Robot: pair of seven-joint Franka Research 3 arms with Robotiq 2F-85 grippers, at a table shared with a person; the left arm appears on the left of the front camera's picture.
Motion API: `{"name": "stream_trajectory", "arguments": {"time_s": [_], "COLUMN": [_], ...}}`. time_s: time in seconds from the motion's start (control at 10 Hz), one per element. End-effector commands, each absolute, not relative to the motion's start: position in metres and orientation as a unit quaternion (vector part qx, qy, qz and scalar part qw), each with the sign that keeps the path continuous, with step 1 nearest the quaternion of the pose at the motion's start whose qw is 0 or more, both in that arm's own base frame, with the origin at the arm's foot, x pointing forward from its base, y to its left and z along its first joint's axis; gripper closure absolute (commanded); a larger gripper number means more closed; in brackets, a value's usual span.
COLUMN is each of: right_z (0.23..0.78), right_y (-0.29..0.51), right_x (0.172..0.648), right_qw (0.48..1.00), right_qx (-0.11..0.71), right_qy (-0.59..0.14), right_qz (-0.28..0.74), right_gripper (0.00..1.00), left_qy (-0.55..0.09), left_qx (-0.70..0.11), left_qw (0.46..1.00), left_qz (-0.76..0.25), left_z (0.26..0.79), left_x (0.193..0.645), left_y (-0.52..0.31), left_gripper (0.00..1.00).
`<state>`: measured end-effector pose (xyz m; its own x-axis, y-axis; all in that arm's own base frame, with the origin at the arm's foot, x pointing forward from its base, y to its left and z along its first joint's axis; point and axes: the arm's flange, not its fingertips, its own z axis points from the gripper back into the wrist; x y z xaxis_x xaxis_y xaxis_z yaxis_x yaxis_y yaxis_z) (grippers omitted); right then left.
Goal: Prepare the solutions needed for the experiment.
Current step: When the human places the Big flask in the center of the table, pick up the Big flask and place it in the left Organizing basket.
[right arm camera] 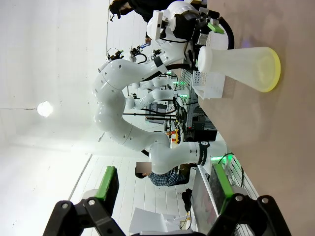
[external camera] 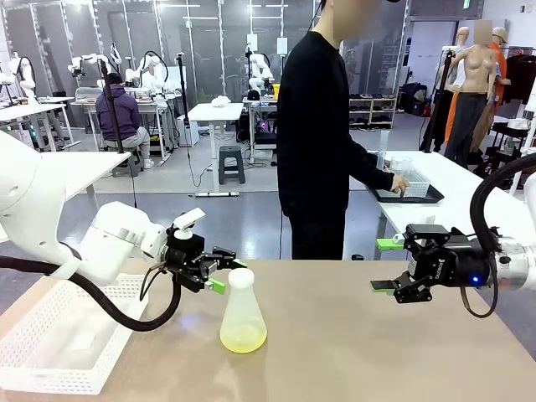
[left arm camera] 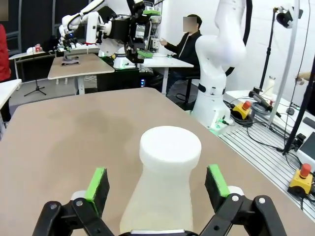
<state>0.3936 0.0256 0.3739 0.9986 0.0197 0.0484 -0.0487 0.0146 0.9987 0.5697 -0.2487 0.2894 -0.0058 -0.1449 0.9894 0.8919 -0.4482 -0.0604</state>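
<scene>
A frosted conical flask [external camera: 243,311] stands upright on the tan table [external camera: 377,343], with the solutions as a shallow pale yellow-green layer [external camera: 243,338] in its bottom. My left gripper [external camera: 228,275] is open at the height of the flask's neck. In the left wrist view the flask [left arm camera: 167,162] sits between the green pads [left arm camera: 97,184] with a gap on each side. My right gripper [external camera: 387,265] hovers open and empty to the flask's right, well apart from it. The right wrist view shows the flask [right arm camera: 241,64] far ahead of the right gripper [right arm camera: 165,184], lying sideways in the picture.
A white mesh basket [external camera: 59,343] sits at the table's left front corner. A person in black stands beyond the far edge, one hand at a black tray [external camera: 410,198] on a white side table. Bare tabletop lies between the flask and the right gripper.
</scene>
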Motion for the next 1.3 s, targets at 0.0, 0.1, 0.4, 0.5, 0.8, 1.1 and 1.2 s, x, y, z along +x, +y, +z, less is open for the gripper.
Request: {"name": "stream_trajectory", "arguments": {"time_s": [0.0,0.1,0.4,0.5,0.8,1.1,1.2], "right_z": [0.374,0.374,0.374,0.374,0.374,0.374,0.374], "right_y": [0.026,0.026,0.026,0.026,0.026,0.026,0.026], "right_x": [0.393,0.393,0.393,0.393,0.393,0.393,0.393], "right_qw": [0.709,0.709,0.709,0.709,0.709,0.709,0.709], "right_qx": [0.704,0.704,0.704,0.704,0.704,0.704,0.704], "right_qy": [-0.015,-0.015,-0.015,-0.015,-0.015,-0.015,-0.015], "right_qz": [0.028,0.028,0.028,0.028,0.028,0.028,0.028], "right_gripper": [0.06,0.06,0.06,0.06,0.06,0.06,0.06], "left_qy": [-0.302,-0.300,-0.300,-0.303,-0.294,-0.295,-0.300], "left_qx": [-0.574,-0.577,-0.578,-0.583,-0.599,-0.610,-0.608], "left_qw": [0.413,0.408,0.404,0.396,0.374,0.354,0.345], "left_qz": [-0.640,-0.641,-0.643,-0.642,-0.645,-0.645,-0.649], "left_z": [0.288,0.288,0.284,0.283,0.276,0.271,0.272], "left_x": [0.574,0.570,0.566,0.565,0.562,0.559,0.558], "left_y": [-0.256,-0.260,-0.272,-0.276,-0.287,-0.287,-0.287], "left_gripper": [0.00,0.00,0.00,0.00,0.00,0.00,0.00]}}
